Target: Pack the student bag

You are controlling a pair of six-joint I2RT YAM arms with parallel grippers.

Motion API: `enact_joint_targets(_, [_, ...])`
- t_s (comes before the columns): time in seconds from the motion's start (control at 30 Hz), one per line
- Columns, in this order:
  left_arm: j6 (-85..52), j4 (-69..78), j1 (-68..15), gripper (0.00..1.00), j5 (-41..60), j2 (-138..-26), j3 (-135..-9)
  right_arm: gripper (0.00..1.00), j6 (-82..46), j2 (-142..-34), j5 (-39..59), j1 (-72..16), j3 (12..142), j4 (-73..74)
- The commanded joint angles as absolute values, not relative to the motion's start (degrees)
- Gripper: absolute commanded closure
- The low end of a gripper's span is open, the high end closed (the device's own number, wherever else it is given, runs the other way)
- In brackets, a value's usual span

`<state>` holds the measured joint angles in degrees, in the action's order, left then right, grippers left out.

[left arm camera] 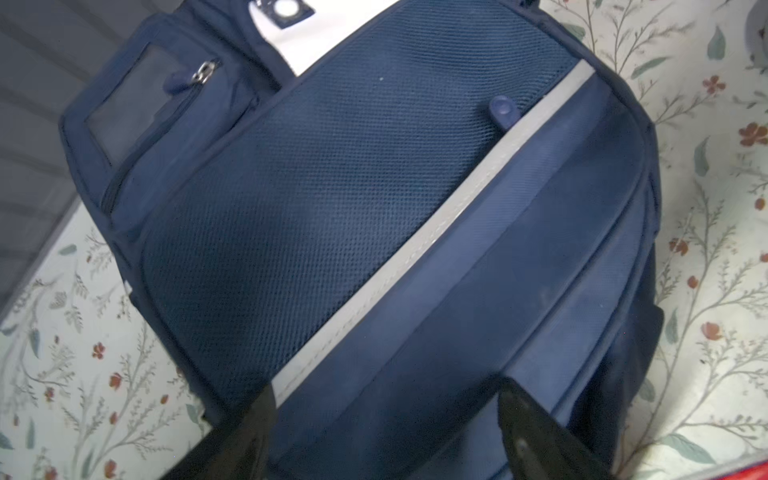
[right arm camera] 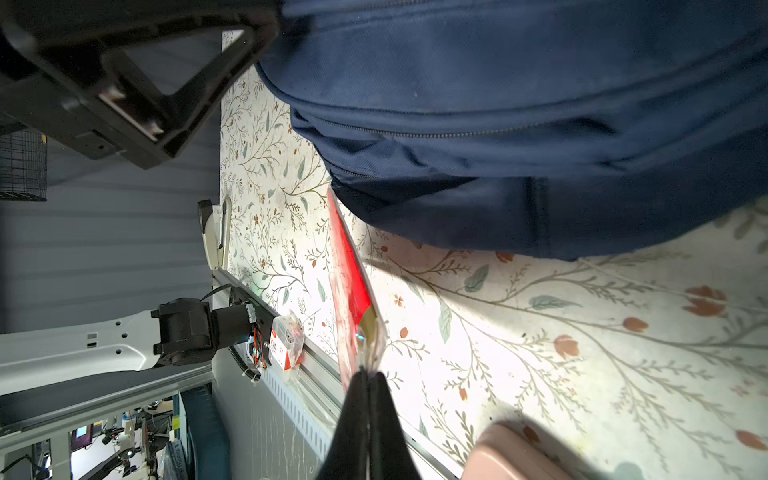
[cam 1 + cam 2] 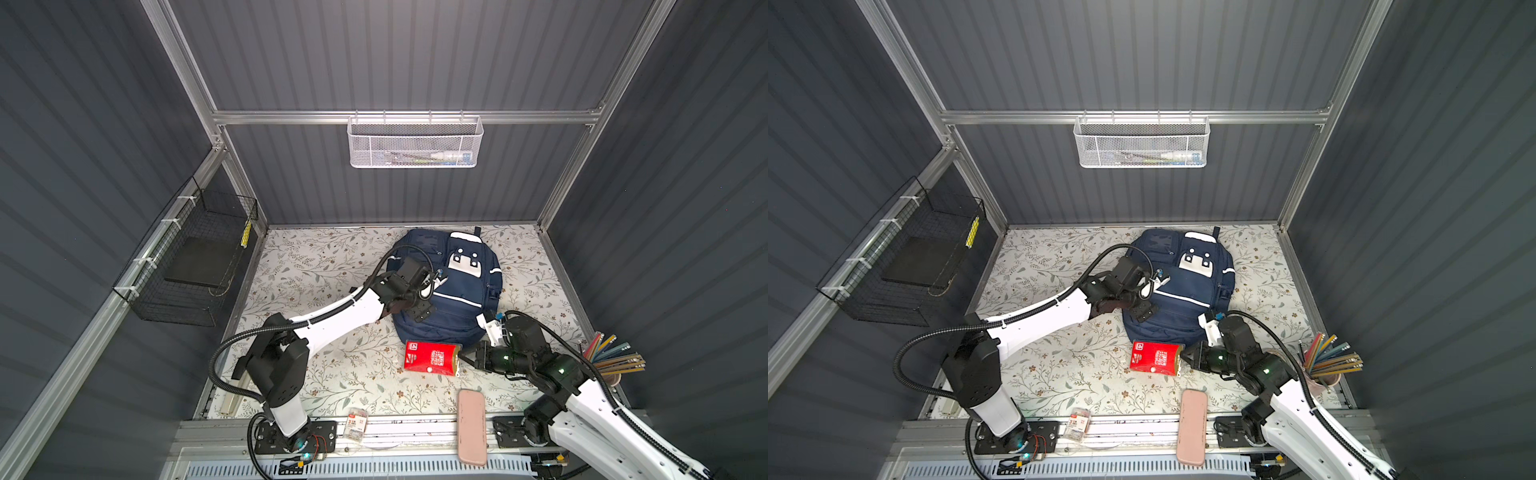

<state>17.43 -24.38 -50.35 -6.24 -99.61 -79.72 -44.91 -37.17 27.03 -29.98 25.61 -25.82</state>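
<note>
The student bag [image 3: 457, 299] [image 3: 1187, 291], navy with white stripes and a white dotted patch, lies flat at the back middle of the floral table in both top views. My left gripper [image 3: 428, 297] [image 3: 1148, 297] hovers over the bag's left side. In the left wrist view its fingers stand wide open [image 1: 386, 399] above the bag's lower pocket [image 1: 478, 311], gripping nothing. My right gripper [image 3: 463, 355] [image 2: 368, 374] is shut on the edge of a red packet [image 3: 430, 357] [image 3: 1154, 357] [image 2: 349, 282] that lies just in front of the bag.
A pink case [image 3: 471, 428] lies at the table's front edge, a small clear packet [image 3: 355, 424] left of it. A cup of coloured pencils [image 3: 615, 357] stands at the right edge. A black wire basket [image 3: 195, 257] hangs on the left wall, a white mesh basket [image 3: 415, 141] on the back rail.
</note>
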Motion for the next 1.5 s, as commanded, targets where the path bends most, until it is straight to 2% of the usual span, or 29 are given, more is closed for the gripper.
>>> enact_joint_targets(0.0, [23.63,-23.31,-51.36,0.17,-12.33,-101.67,-84.2,1.0,-44.19,-37.3,29.5,-29.11,26.78,-25.37])
enact_joint_targets(0.13, [24.98,-25.9,-51.86,0.24,-10.58,-104.25,-86.9,1.0,-44.52,-37.54,30.4,-28.48,26.34,-24.12])
enact_joint_targets(0.3, [30.07,-28.87,-52.46,0.18,-13.54,-100.82,-83.06,1.0,-44.54,-36.65,31.02,-27.52,26.56,-24.84])
enact_joint_targets(0.43, [37.67,-20.35,-52.5,0.17,-16.09,-94.93,-73.26,1.0,-44.14,-37.04,31.71,-26.72,26.32,-24.44])
enact_joint_targets(0.63, [39.44,-26.32,-52.75,0.19,-16.86,-100.38,-80.13,1.0,-43.86,-38.41,33.02,-26.36,26.28,-23.12])
enact_joint_targets(0.77, [40.47,-22.05,-52.81,0.21,-16.24,-101.29,-79.28,1.0,-44.11,-37.27,32.41,-26.06,25.76,-23.13])
enact_joint_targets(0.83, [39.43,-23.79,-52.76,0.29,-14.75,-102.79,-82.78,1.0,-44.17,-36.8,32.85,-25.71,25.58,-22.61])
enact_joint_targets(0.87, [38.64,-24.67,-52.82,0.36,-13.86,-103.37,-84.14,1.0,-44.48,-36.54,33.41,-25.6,25.62,-21.18])
enact_joint_targets(0.9, [37.82,-25.1,-52.74,0.51,-12.99,-103.61,-85.0,1.0,-44.7,-36.47,33.62,-25.56,25.79,-19.92])
enact_joint_targets(0.97, [35.85,-25.18,-52.76,1.0,-12.1,-103.34,-86.1,1.0,-44.52,-37.0,34.25,-25.38,26.26,-18.38])
enact_joint_targets(1.2, [31.58,-22.22,-52.37,1.0,-16.41,-100.51,-84.77,1.0,-44.9,-40.52,42.97,-20.94,27.23,-9.4])
enact_joint_targets(1.33, [25.87,-26.05,-50.92,1.0,-14.83,-100.07,-87.38,1.0,-48.97,-41.97,49.03,-15.34,26.69,2.53])
enact_joint_targets(1.47, [23.37,-27.29,-50.79,1.0,-13.72,-98.98,-88.15,1.0,-51.68,-48.14,53.92,-11.26,27.2,14.48])
